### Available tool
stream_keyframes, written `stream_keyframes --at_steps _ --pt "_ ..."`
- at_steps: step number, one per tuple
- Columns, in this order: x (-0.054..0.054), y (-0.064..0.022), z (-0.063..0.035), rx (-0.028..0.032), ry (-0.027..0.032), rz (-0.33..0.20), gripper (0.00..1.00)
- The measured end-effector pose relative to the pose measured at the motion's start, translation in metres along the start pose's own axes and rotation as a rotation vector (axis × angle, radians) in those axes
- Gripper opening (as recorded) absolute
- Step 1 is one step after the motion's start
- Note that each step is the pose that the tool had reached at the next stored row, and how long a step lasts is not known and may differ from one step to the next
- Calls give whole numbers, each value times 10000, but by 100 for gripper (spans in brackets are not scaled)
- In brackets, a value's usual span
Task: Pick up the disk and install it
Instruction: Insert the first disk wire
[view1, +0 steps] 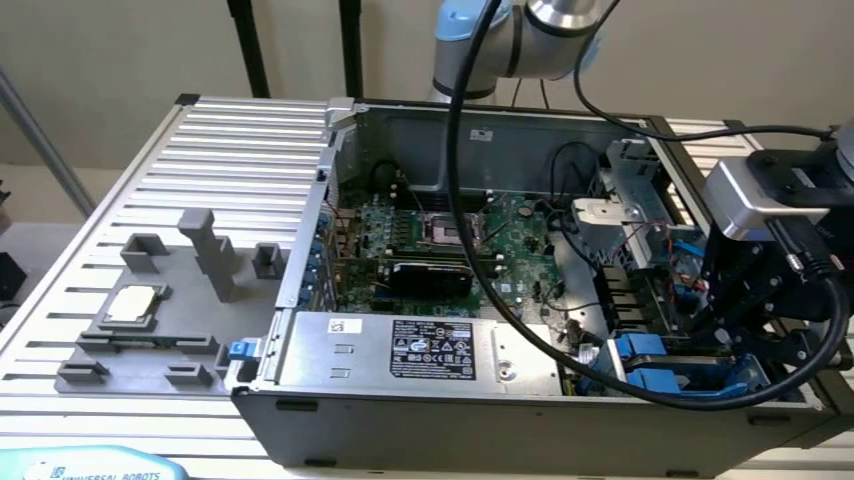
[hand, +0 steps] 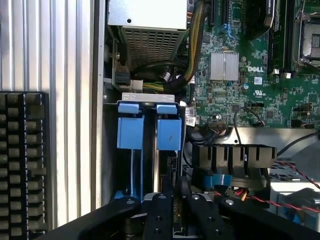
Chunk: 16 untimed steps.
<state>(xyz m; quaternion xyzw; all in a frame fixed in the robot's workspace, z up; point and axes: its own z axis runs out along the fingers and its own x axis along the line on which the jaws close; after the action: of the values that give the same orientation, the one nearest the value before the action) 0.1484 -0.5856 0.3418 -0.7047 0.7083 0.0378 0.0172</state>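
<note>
The open computer case (view1: 534, 300) lies on its side on a ribbed metal table (view1: 160, 170). The gripper (view1: 747, 340) hangs over the case's corner at the exterior view's right, near the front edge, directly above the drive bay.

In the wrist view the gripper (hand: 176, 210) has its black fingers (hand: 159, 215) drawn close together, clenched on the top edge of the disk (hand: 167, 165). The disk stands on edge in the bay, its thin side facing up and its long axis running along the slot, from the fingers toward the power supply (view1: 427, 350). Only its blue carrier and a narrow strip of metal are visible; how deep it sits cannot be judged.

Just beside it, a second blue carrier (hand: 131, 132) occupies the neighbouring slot, parallel to the first. Both carriers' blue end tabs line up at the white bracket (hand: 148, 96).

The motherboard (view1: 441, 240) lies on the case floor. A grey fixture (view1: 160, 300) with a small square chip (view1: 134, 303) sits on the table, right beside the case.
</note>
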Motion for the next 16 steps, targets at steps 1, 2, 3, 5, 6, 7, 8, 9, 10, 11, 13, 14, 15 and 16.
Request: stream_keyframes --at_steps 1,2,3,5,6,7,8,9,10,11,13,14,15,16 --pt "-1 0 3 3 6 29 16" --pt "-2 -1 7 5 15 60 16" --pt "-2 -1 9 7 32 93 16" --pt "-2 0 10 13 81 158 16" --pt "-3 -1 12 15 92 187 16" --pt "-3 -1 15 17 96 212 16" --pt "-5 -1 18 18 101 233 16" --pt "-7 -1 20 20 105 251 16" --pt "-9 -1 23 22 109 270 16" --pt "-12 -1 27 23 109 288 16" --pt "-17 -1 36 25 109 315 16" --pt "-20 -1 41 26 108 325 16" --pt "-22 -1 47 26 107 334 16" --pt "-24 -1 52 27 107 341 16"
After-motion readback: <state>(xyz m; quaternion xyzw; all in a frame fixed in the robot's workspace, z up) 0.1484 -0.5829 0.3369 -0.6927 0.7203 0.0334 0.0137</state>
